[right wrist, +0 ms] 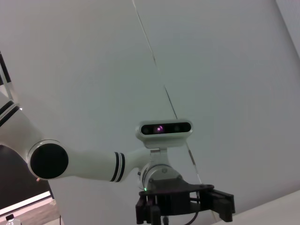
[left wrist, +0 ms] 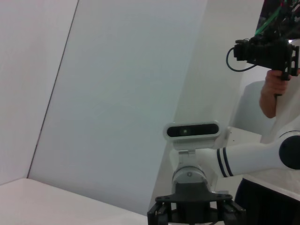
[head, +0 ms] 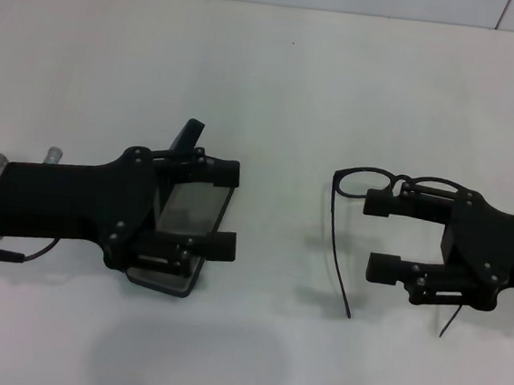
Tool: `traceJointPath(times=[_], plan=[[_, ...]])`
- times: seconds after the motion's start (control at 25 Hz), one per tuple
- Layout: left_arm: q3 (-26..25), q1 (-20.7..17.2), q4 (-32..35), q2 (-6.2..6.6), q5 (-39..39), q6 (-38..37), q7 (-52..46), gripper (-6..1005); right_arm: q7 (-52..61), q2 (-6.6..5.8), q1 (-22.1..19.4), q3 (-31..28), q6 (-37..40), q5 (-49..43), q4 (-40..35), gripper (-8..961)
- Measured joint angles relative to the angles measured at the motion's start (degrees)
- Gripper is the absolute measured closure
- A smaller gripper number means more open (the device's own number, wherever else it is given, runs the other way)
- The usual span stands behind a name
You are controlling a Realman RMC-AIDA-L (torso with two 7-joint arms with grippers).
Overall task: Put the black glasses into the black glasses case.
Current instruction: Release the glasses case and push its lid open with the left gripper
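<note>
my left gripper hovers with fingers apart over the open black glasses case on the white desk. my right gripper sits over the black glasses, fingers apart, nothing clamped; glasses well apart from the case.

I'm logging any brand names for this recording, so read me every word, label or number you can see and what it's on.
There is no readable text in any view.
black glasses case: no lettering can be made out on it, with the left gripper above it.
black glasses: no marking visible, beside the right gripper.
</note>
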State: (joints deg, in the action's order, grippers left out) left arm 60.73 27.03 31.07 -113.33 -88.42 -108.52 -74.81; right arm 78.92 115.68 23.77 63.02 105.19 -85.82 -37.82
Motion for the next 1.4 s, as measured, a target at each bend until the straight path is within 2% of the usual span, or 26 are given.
traceJointPath(times=[0.48, 0.64, 0.72, 0.76, 0.84, 0.92, 0.96, 1.0, 1.08, 1.12, 1.2, 1.24, 1.32, 1.4], plan=[[-2.06, 0.06, -0.16, -0.54, 0.61, 0.98, -0.36, 180, -0.58, 0.03, -0.24, -0.42, -2.92, 0.33, -0.01, 157], [-2.82, 0.03, 2.47, -1.29, 1.24, 1.91, -4.36, 199, -1.29, -0.05, -0.87, -0.83, -3.31, 0.40, -0.02, 158], [-3.53, -0.05, 7.09, -1.73, 0.54, 3.97, -10.60, 208, -1.63, -0.18, -1.30, -1.68, -3.75, 0.41, -0.02, 158], [-3.88, -0.23, 14.42, -2.31, -1.95, 6.24, -19.04, 213, -1.70, -0.24, -1.51, -2.31, -3.90, 0.37, -0.02, 158], [-3.95, -0.46, 23.43, -3.00, -5.83, 8.24, -29.15, 222, -1.91, -0.45, -2.21, -3.94, -4.04, 0.16, 0.07, 158], [-3.69, -0.97, 39.57, -4.55, -13.63, 10.55, -44.28, 232, -2.10, -0.59, -2.98, -5.16, -4.03, 0.11, 0.10, 158], [-3.25, -1.17, 45.63, -5.12, -17.98, 11.17, -49.27, 237, -2.23, -0.67, -3.99, -6.46, -3.93, 0.11, 0.11, 158], [-2.13, -1.41, 54.15, -5.95, -24.23, 12.08, -56.99, 241, -2.34, -0.68, -4.61, -7.31, -3.87, 0.11, 0.14, 158], [2.94, -1.71, 67.01, -6.60, -35.85, 13.54, -68.20, 251, -2.81, -0.67, -5.77, -8.45, -3.73, 0.17, 0.48, 158], [5.99, -1.81, 71.14, -6.60, -40.48, 14.12, -72.59, 255, -3.25, -0.67, -6.32, -8.71, -3.72, 0.43, 0.74, 158], [13.17, -1.73, 77.16, -6.48, -49.31, 15.17, -81.11, 262, -4.08, -0.71, -7.41, -9.21, -3.67, 1.04, 1.36, 158], [15.54, -1.68, 78.08, -6.49, -52.40, 15.41, -83.46, 263, -4.41, -0.72, -7.76, -9.61, -3.63, 1.15, 1.74, 158], [22.19, -1.41, 77.88, -6.52, -59.96, 16.55, -89.03, 266, -5.20, -0.76, -8.09, -10.40, -3.39, 1.27, 2.87, 157], [26.21, -1.12, 76.02, -6.60, -63.83, 17.31, -91.87, 269, -5.75, -0.83, -8.11, -10.81, -3.16, 1.34, 3.60, 157]])
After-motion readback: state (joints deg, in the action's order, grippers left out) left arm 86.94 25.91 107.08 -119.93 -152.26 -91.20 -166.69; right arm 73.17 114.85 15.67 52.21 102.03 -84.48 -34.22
